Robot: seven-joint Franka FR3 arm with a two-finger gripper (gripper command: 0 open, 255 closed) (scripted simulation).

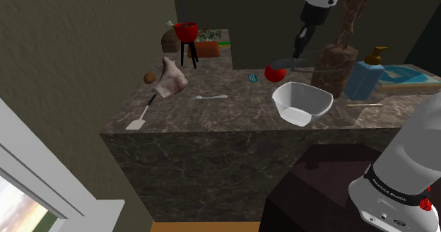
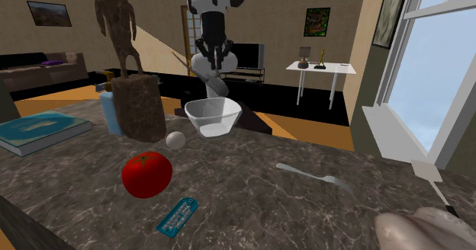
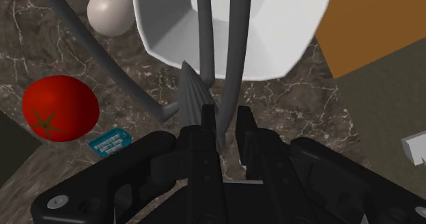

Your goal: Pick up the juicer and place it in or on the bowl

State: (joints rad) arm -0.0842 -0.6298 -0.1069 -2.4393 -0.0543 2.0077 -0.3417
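My black gripper (image 1: 302,42) (image 2: 213,60) (image 3: 226,128) hangs above the marble counter, shut on the grey juicer (image 3: 195,98). The juicer has a ridged, pointed body and long thin legs that reach out over the bowl. In the shoulder view the juicer (image 1: 284,62) hangs just under the fingers, above a red tomato (image 1: 275,73). The white bowl (image 1: 302,102) (image 2: 213,117) (image 3: 287,45) stands upright on the counter, just ahead of and below the gripper.
Close to the bowl lie the tomato (image 2: 146,173) (image 3: 59,108), a pale ball (image 2: 176,139) (image 3: 112,9) and a blue card (image 2: 177,214). A wooden figure on a stump (image 1: 338,61) (image 2: 139,102), a blue soap bottle (image 1: 365,75) and a book (image 2: 40,129) stand beside it. A fork (image 2: 313,176) lies further off.
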